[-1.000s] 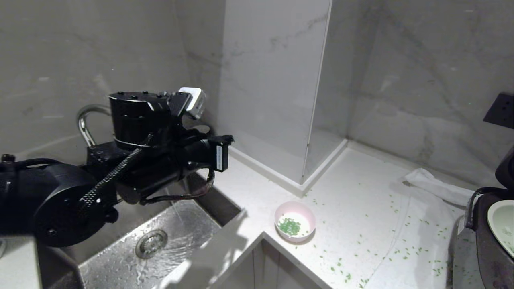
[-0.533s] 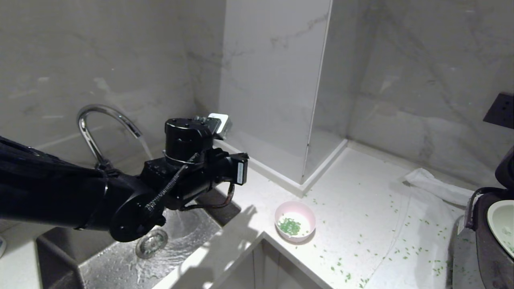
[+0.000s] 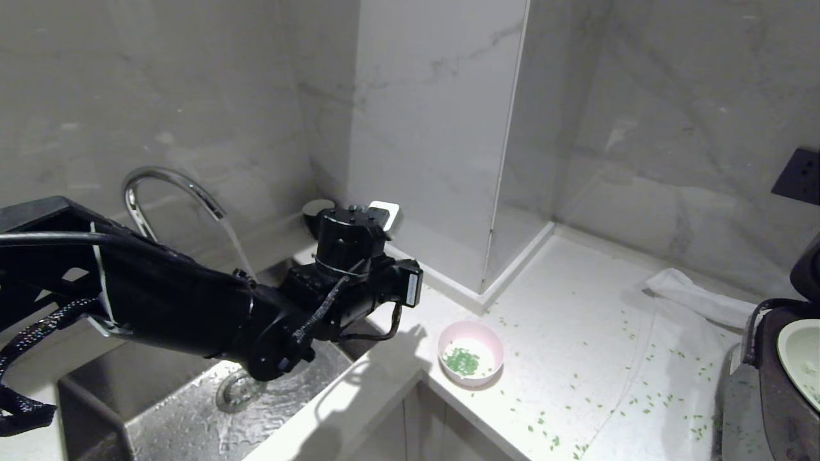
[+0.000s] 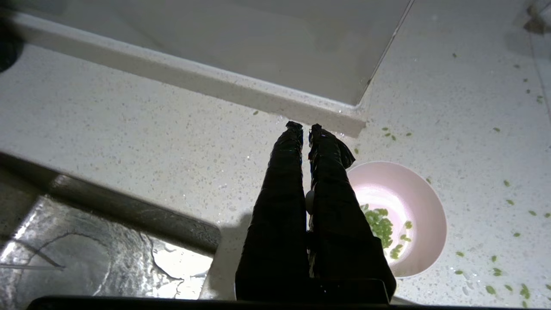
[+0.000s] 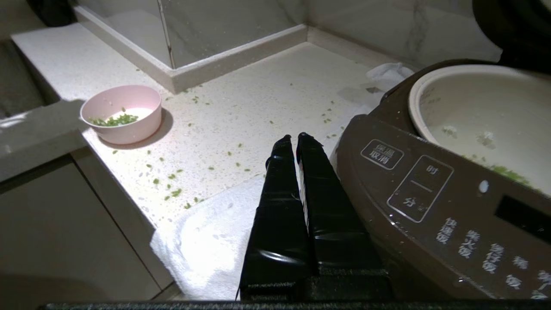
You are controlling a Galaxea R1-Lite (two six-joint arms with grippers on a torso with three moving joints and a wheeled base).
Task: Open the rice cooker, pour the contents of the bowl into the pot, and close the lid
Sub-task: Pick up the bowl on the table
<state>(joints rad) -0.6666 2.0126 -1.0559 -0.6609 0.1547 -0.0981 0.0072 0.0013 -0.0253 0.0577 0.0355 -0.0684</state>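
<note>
Presently the bowl (image 4: pixel 398 215) is being approached: the left tool (image 4: pixel 305 127), fingers pressed together and empty, is hanging just beside it, probably needing opening first.

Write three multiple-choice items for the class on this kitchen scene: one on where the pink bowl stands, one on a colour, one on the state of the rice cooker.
1. Where does the bowl stand?
A. On the countertop near its edge
B. In the sink
C. Inside the rice cooker

2. What colour are the bits scattered on the countertop?
A. Red
B. Green
C. Black

3. In what state is the rice cooker?
A. Shut
B. Lying on its side
C. Open, with the pot showing

Answers:
1 A: the bowl sits on the white countertop by the corner of its edge, right of the sink.
2 B: the contents and the scattered bits are bright green.
3 C: the right wrist view looks straight into the pale pot.
</note>
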